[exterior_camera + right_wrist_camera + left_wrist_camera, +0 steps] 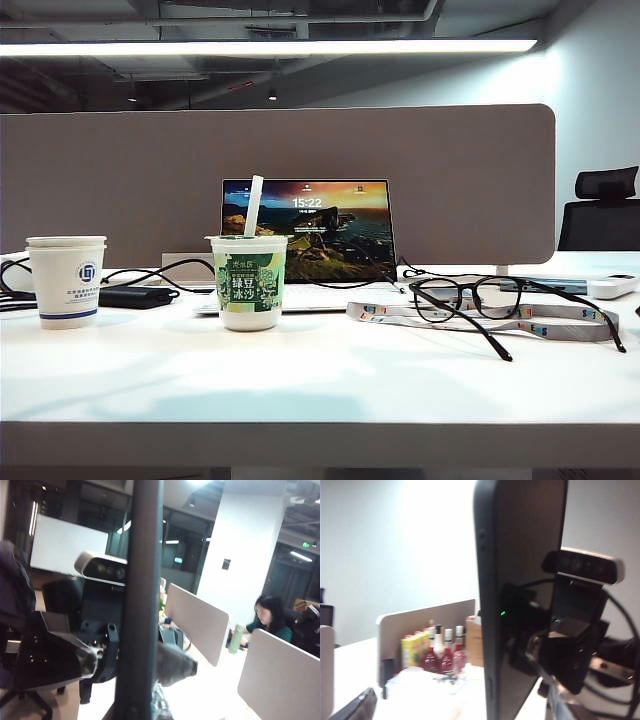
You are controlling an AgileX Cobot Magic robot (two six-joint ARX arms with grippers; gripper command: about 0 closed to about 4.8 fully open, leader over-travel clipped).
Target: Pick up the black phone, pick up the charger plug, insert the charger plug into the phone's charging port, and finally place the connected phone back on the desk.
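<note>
Facing each other across the black phone (520,580), both grippers sit level. The right gripper (532,647), jaws closed, is just behind the phone's glossy flat face. The left gripper (92,662) does not clasp the phone. The slim, round-cornered phone stands upright above the smooth white desk (320,390).

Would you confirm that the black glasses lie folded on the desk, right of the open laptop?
Not quite: the exterior view shows the black glasses unfolded on the desk, right of the open laptop. Neither claw appears there; the black phone stands upright in the left wrist view.
</note>
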